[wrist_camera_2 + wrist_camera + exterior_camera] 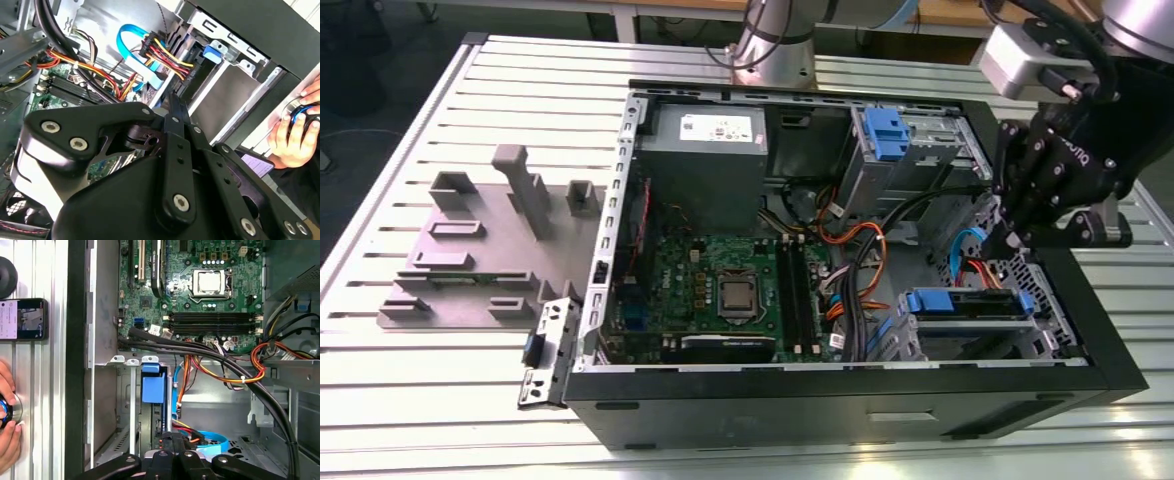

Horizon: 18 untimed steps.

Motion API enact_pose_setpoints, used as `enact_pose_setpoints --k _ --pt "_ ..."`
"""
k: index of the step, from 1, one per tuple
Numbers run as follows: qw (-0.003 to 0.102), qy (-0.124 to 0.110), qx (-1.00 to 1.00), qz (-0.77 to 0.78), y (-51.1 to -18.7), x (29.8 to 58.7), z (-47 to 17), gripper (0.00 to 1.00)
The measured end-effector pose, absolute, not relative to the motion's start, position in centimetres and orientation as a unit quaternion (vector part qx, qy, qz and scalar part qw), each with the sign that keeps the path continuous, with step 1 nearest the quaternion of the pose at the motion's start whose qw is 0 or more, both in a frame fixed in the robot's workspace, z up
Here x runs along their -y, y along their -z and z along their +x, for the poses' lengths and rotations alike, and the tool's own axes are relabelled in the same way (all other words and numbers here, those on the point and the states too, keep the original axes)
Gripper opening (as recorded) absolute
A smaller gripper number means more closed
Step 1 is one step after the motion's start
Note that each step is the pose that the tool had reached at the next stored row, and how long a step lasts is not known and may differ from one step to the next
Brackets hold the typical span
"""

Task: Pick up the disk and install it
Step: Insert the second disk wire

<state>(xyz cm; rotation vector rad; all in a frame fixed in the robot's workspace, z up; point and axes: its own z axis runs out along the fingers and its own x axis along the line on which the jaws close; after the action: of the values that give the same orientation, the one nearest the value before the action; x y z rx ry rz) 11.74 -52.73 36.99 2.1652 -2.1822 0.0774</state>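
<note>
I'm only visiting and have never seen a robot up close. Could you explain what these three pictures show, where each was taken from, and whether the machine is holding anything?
The exterior view is taken from a camera off the machine. In it, a robot arm reaches into an open computer case that lies on a slatted table. A grey fixture plate lies on the table at the exterior view's left of the case.

The two wrist views come from cameras riding on the arm. They look past its gripper into the case, at the green circuit board and cables.

The jaws look closed, with nothing between them. What seems to be the disk, in its blue carrier, sits in a bay near the gripper.

A person's hand rests on a control knob near a phone.
</note>
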Motion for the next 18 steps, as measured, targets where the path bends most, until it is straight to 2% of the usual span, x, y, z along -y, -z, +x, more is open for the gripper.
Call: enact_pose_setpoints --k 13,14,15,16,18 --pt "0.04 -0.02 0.709 0.704 -36.9 50.9 12.2 0.11" --pt "0.04 -0.021 0.709 0.704 -36.8 50.9 12.2 0.17" --pt "0.041 -0.022 0.709 0.704 -36.7 50.9 12.2 0.17" --pt "0.042 -0.022 0.709 0.704 -36.6 50.9 12.2 0.24" --pt "0.045 -0.025 0.708 0.704 -36.4 50.8 12.2 0.24"
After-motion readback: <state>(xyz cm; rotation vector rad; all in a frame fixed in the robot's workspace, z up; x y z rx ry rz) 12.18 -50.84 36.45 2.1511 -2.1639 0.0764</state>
